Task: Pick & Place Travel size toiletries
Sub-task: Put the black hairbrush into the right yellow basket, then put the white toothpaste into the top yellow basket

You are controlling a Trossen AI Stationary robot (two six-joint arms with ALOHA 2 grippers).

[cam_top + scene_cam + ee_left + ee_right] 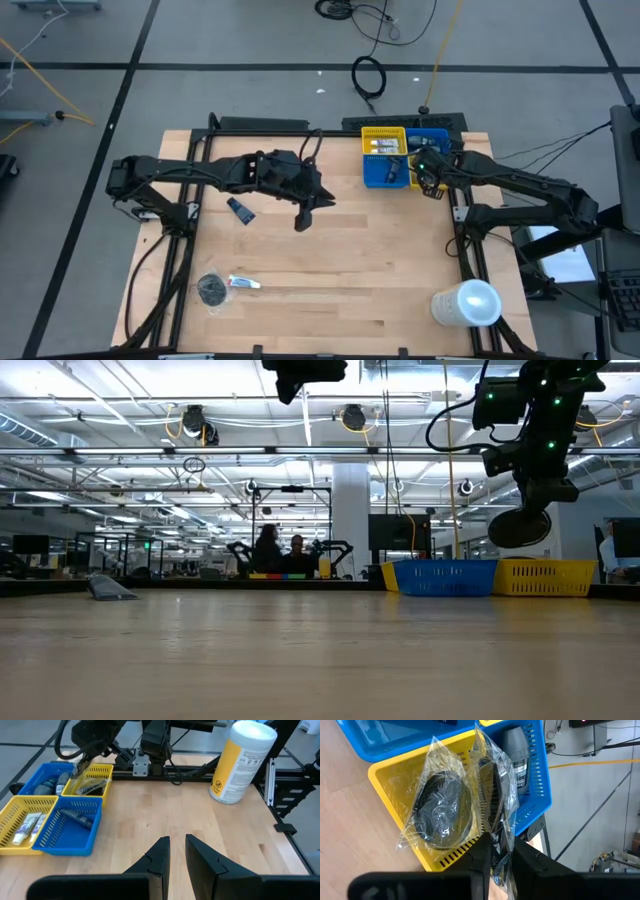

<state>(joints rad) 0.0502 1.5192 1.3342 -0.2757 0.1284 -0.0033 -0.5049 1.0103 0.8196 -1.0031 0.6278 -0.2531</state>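
My right gripper [500,855] is shut on a clear plastic bag [455,805] with a round dark item inside, above the yellow bin [395,785] at the table's far right. In the low view the dark item [520,528] hangs under that gripper [535,485], clear of the yellow bin [545,575]. My left gripper [303,217] hovers slightly open and empty over the table's middle. A dark blue mini item [240,210], a round dark tin [211,290] and a white tube [244,282] lie flat on the table's left half. My right gripper pinches the clear bag by its crumpled upper edge [495,837] between the two fingers, coming from above and pointing down. The bag hangs below the fingers, lifted clear over the yellow bin, with the round dark item in its lower part.
Four small bins stand together at the far right: yellow [383,140], blue [385,172], blue [435,138] and the yellow one under my right gripper; they hold bottles and tubes. A big white cylinder [467,303] stands near the right front corner. Bare wood lies between.
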